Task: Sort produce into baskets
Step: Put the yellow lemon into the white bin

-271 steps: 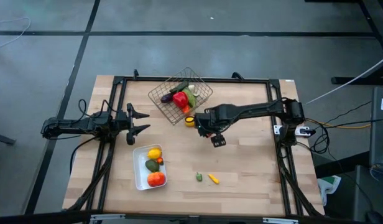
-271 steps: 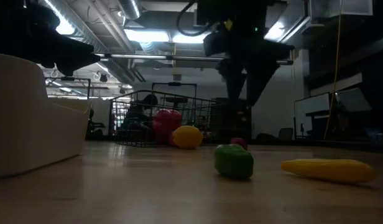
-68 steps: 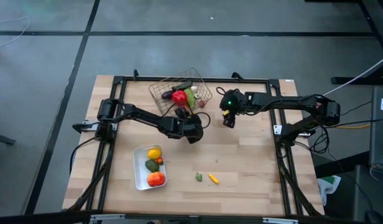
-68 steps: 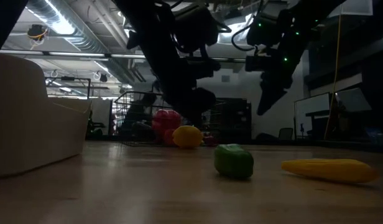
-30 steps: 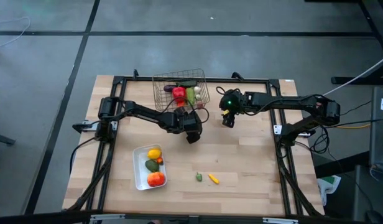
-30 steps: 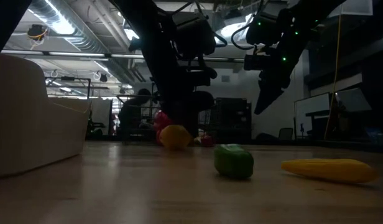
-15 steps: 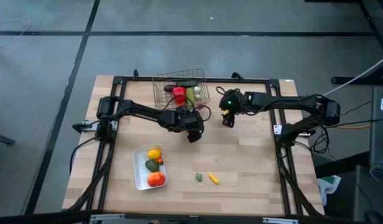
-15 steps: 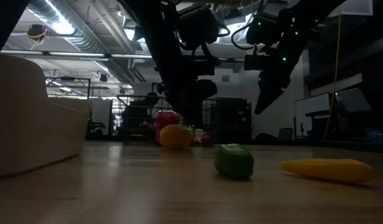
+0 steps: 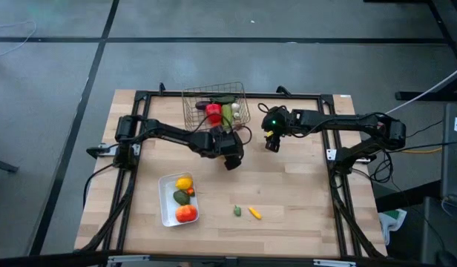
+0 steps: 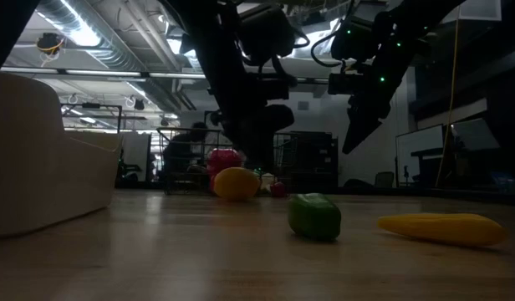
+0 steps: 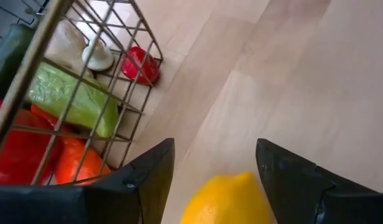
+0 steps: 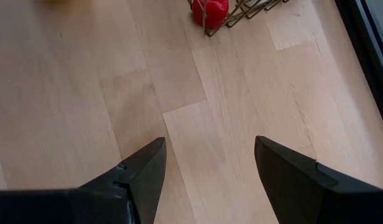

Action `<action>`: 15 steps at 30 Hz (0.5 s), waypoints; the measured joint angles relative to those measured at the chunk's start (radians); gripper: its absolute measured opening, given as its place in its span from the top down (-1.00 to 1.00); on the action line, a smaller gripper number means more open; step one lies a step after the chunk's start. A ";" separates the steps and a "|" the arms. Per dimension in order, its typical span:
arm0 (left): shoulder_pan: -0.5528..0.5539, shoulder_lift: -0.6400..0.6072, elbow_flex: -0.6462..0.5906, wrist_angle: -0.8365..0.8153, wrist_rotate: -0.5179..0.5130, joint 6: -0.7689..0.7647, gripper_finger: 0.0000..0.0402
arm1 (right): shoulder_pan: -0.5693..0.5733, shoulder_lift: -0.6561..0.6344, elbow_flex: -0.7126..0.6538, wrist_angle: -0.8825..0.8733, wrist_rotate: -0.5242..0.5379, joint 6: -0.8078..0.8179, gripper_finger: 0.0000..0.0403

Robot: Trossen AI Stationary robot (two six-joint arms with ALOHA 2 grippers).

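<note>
Wooden table (image 9: 303, 193), two dark arms reaching in from left and right toward the far middle.

Wire basket (image 9: 190, 111) at the far centre, holding a red pepper (image 9: 213, 115) and a pale green piece (image 9: 228, 113), with darker pieces at its far side. White tray (image 9: 164, 215) on the near left, well apart from the basket, carrying a tray lemon (image 9: 184, 183), a green avocado (image 9: 181, 196) and an orange tomato (image 9: 186, 213).

Left gripper (image 9: 230, 153) low over the wood, just at the basket's near right corner. Fingers spread, straddling a second lemon (image 11: 229, 200). Bare wood showing between one finger and the lemon, so released rather than clenched. Seen in the low view resting on the table (image 10: 237, 182) under that arm, in front of the basket.

Right gripper (image 9: 271, 142) hanging in the air to the right of the basket, apart from it. Fingers released, nothing between them but bare wood in the right wrist view.

Small red piece (image 12: 210, 11) inside the basket, at its corner.

Near centre, away from both grippers: a green piece (image 9: 237, 211) and, just right of it, a yellow piece (image 9: 254, 213), side by side on the table, not touching.
</note>
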 joint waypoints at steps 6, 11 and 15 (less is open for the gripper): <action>-0.013 0.000 0.000 0.000 0.000 0.019 -0.10 | 0.000 0.000 0.000 0.000 0.000 0.000 -0.21; -0.017 0.000 0.000 0.000 0.000 0.030 -0.10 | 0.000 0.000 0.000 0.001 0.000 0.000 -0.21; -0.019 -0.009 0.000 -0.042 0.000 0.089 -0.10 | 0.000 0.000 0.000 0.001 0.000 0.000 -0.21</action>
